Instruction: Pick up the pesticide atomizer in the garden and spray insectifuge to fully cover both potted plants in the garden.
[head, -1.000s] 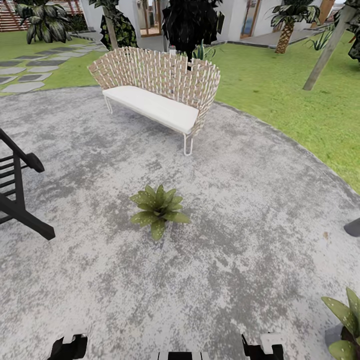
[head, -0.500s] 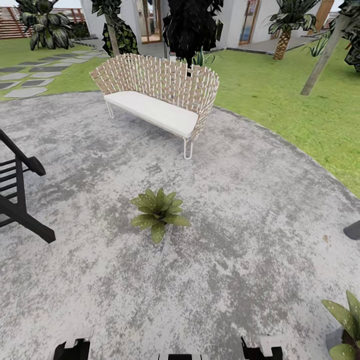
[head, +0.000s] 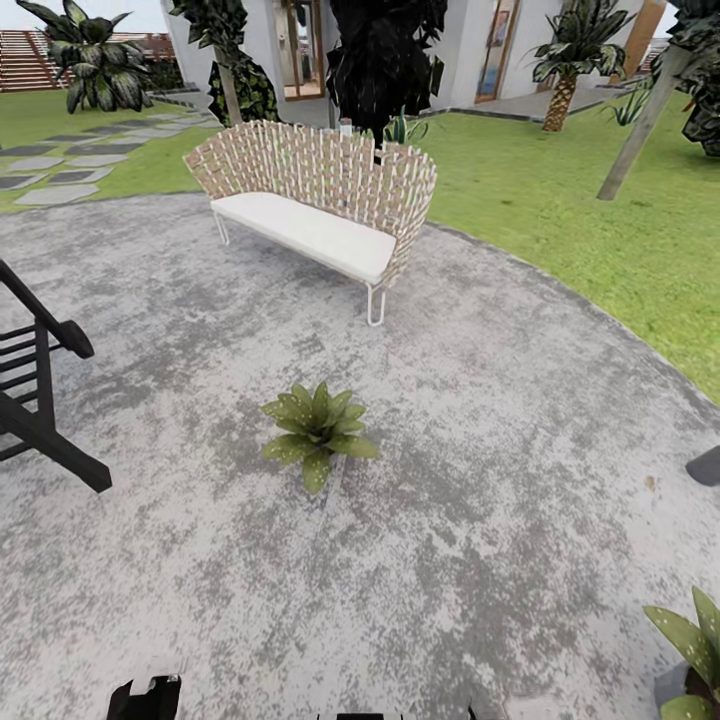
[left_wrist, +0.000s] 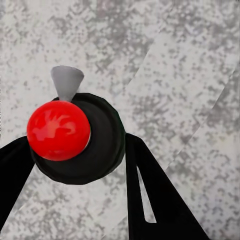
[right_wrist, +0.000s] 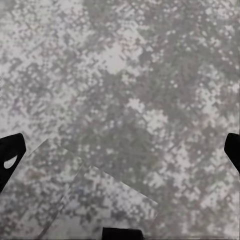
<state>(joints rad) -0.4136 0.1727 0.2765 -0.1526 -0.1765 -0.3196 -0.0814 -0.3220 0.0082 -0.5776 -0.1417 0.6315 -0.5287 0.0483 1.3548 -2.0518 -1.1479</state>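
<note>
In the left wrist view the pesticide atomizer (left_wrist: 75, 137) is seen from above, with its red top, black collar and grey nozzle. My left gripper (left_wrist: 77, 150) is shut on it, one black finger on each side. One potted plant (head: 318, 430) with speckled green leaves sits mid-patio, ahead of me. The other potted plant (head: 695, 650) is cut off at the lower right corner. My right gripper (right_wrist: 120, 150) is open over bare stone, with nothing between its fingers (right_wrist: 10, 150). A black part of my left arm (head: 145, 697) shows at the bottom edge.
A wicker sofa (head: 320, 200) with a white cushion stands at the patio's far side. A black slatted chair (head: 40, 400) is at the left edge, a dark object (head: 705, 465) at the right edge. Lawn (head: 560, 200), stepping stones (head: 60, 165) and trees lie beyond.
The whole head picture has slid down slightly, so the camera has moved. The arm ends at the bottom edge have sunk lower, and the right one is almost out of the picture.
</note>
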